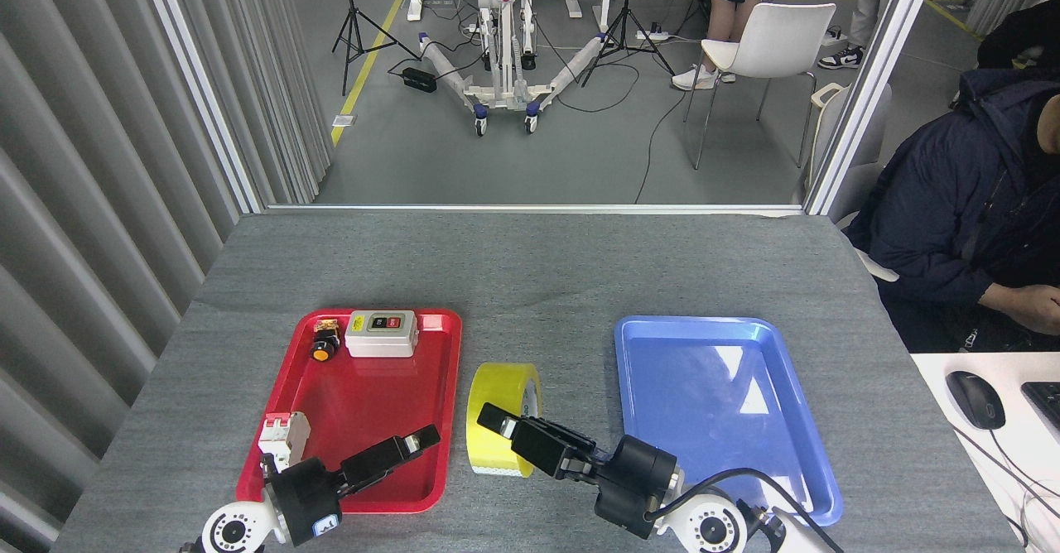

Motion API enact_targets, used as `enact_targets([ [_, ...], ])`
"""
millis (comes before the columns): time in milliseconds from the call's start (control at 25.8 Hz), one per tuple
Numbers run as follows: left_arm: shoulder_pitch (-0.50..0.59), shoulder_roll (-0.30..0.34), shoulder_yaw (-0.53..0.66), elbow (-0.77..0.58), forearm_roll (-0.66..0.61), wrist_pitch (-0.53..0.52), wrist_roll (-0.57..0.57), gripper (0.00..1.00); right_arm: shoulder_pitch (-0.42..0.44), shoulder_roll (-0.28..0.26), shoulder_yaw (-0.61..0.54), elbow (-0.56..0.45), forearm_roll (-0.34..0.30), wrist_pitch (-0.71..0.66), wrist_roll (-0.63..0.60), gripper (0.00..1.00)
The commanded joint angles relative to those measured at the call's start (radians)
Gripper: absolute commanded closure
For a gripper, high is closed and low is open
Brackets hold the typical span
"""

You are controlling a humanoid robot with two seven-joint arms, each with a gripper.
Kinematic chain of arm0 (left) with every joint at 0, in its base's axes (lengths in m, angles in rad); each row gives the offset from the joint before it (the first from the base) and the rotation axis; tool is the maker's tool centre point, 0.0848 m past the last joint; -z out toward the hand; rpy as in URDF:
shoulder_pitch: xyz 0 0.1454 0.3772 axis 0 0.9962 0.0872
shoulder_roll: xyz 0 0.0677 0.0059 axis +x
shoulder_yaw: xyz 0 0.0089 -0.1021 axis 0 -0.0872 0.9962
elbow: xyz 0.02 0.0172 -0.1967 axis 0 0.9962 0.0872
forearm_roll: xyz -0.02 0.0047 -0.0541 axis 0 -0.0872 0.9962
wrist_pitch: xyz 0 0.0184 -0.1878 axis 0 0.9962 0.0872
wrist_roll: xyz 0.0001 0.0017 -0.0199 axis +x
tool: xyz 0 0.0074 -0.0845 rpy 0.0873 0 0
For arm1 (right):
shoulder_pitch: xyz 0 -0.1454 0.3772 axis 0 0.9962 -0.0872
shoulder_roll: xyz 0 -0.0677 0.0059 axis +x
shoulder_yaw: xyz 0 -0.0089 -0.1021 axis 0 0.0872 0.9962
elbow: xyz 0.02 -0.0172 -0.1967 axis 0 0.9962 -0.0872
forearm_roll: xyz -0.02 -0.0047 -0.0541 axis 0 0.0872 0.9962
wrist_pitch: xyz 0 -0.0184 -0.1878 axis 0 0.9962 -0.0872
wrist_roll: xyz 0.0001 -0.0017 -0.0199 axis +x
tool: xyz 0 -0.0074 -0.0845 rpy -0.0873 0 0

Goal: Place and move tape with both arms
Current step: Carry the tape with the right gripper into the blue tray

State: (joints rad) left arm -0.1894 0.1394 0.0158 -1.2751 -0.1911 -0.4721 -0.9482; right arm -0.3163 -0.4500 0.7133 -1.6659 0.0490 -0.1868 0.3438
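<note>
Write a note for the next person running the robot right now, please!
Left tool: over the red tray, apart from the tape; open or shut cannot be told.
Right tool: at the tape, which is between the red tray and the blue tray. Whether it grips the roll cannot be told.
Done: tape is out between the trays.
Left: probably moving the tape into the blue tray, which holds nothing yet.

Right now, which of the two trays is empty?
The blue tray, right of the tape; the red tray holds switch parts.
</note>
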Motion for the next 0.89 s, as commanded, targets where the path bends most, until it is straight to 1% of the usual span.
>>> enact_targets([
  [0,-0.007,0.0,0.055,0.008,-0.004,0.006,0.008,0.0,-0.001,0.001,-0.002,0.0,0.0,0.0,0.0,1.0],
  [155,-0.05,0.005,0.147,0.023,-0.024,0.01,0.035,0.0,-0.001,0.001,-0.002,0.0,0.0,0.0,0.0,1.0],
  [232,-0.068,0.016,0.181,0.048,-0.105,0.009,0.088,0.0,-0.001,0.001,-0.002,0.0,0.0,0.0,0.0,1.0],
  [271,-0.071,0.023,0.197,0.054,-0.162,0.007,0.14,0.0,-0.001,0.001,-0.002,0.0,0.0,0.0,0.0,1.0],
  [310,-0.07,0.025,0.217,0.054,-0.223,0.001,0.219,0.0,-0.001,0.001,-0.002,0.0,0.0,0.0,0.0,1.0],
  [426,-0.059,0.032,0.23,0.042,-0.436,-0.002,0.552,0.0,-0.003,0.002,-0.002,-0.002,0.005,-0.014,-0.005,1.0],
  [465,-0.054,0.032,0.23,0.034,-0.499,0.0,0.638,0.0,-0.003,-0.003,-0.005,-0.003,0.009,-0.026,-0.006,1.0],
  [504,-0.05,0.034,0.228,0.03,-0.562,0.001,0.71,0.0,0.0,-0.012,-0.008,-0.008,0.029,-0.03,-0.008,1.0],
  [542,-0.044,0.034,0.228,0.03,-0.604,0.009,0.747,0.0,0.003,-0.022,-0.018,-0.012,0.064,-0.023,-0.008,1.0],
  [620,-0.033,0.048,0.231,0.034,-0.653,0.015,0.767,0.0,0.026,-0.055,-0.066,-0.012,0.16,-0.019,-0.008,1.0],
  [659,-0.033,0.052,0.233,0.04,-0.665,0.015,0.782,0.04,0.049,-0.067,-0.089,-0.012,0.202,-0.011,-0.008,1.0],
  [697,-0.031,0.052,0.233,0.042,-0.691,0.015,0.824,0.12,0.072,-0.081,-0.104,-0.014,0.241,0.001,-0.009,1.0],
  [736,-0.025,0.052,0.233,0.042,-0.739,0.013,0.891,0.13,0.086,-0.099,-0.11,-0.015,0.278,0.024,-0.009,1.0],
  [814,-0.001,0.051,0.234,0.03,-0.926,0.029,1.092,0.14,0.089,-0.161,-0.109,-0.017,0.387,0.107,-0.011,1.0],
  [852,0.005,0.051,0.233,0.026,-1.027,0.052,1.177,0.11,0.089,-0.191,-0.107,-0.017,0.423,0.151,-0.011,1.0],
])
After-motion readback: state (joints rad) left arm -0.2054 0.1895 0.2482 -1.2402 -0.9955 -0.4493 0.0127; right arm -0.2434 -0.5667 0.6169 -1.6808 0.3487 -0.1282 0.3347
